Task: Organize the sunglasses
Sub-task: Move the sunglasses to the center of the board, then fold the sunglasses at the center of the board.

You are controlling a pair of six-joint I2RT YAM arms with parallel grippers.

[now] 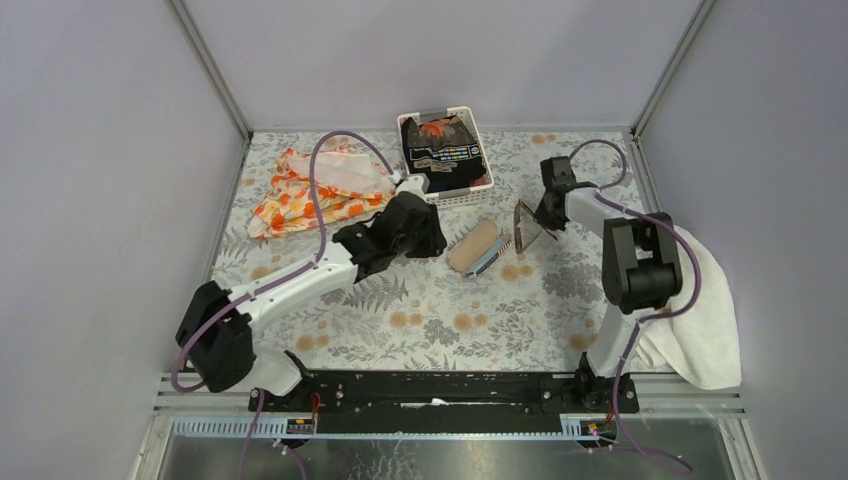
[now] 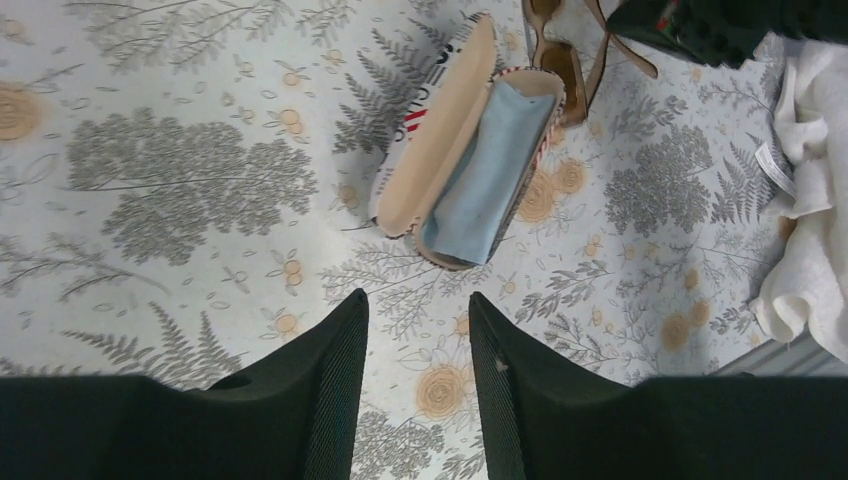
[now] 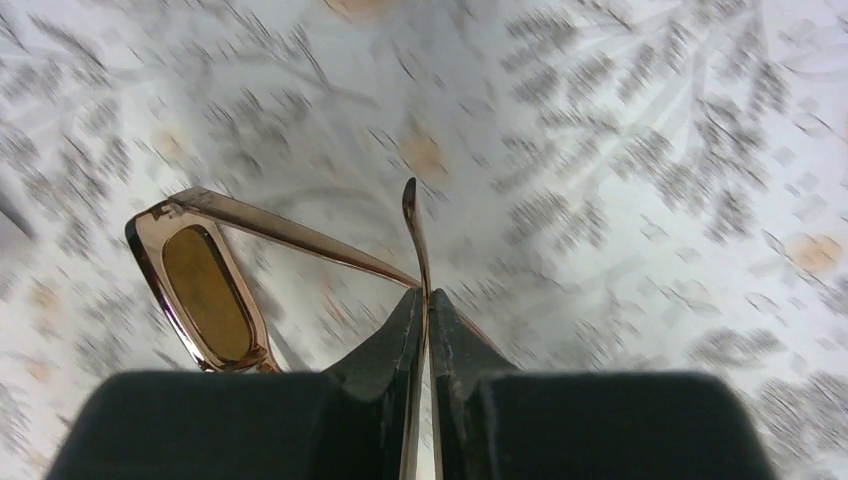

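Note:
The sunglasses [image 3: 205, 290], thin brown frame with brownish lenses, hang from my right gripper [image 3: 424, 296], which is shut on one slim temple arm; the background there is motion-blurred. From above, the sunglasses [image 1: 528, 225] sit just right of the open tan case [image 1: 476, 246], with the right gripper [image 1: 546, 215] at them. The left wrist view shows the case [image 2: 440, 130] lying open with a light blue cloth [image 2: 483, 170] inside and the sunglasses [image 2: 560, 50] beyond it. My left gripper [image 2: 418, 310] is open, empty, a little short of the case's near end.
A white basket [image 1: 468, 192] with dark clothes stands at the back centre. An orange floral cloth [image 1: 315, 190] lies back left. A white towel [image 1: 700, 310] drapes off the table's right side beside the right arm.

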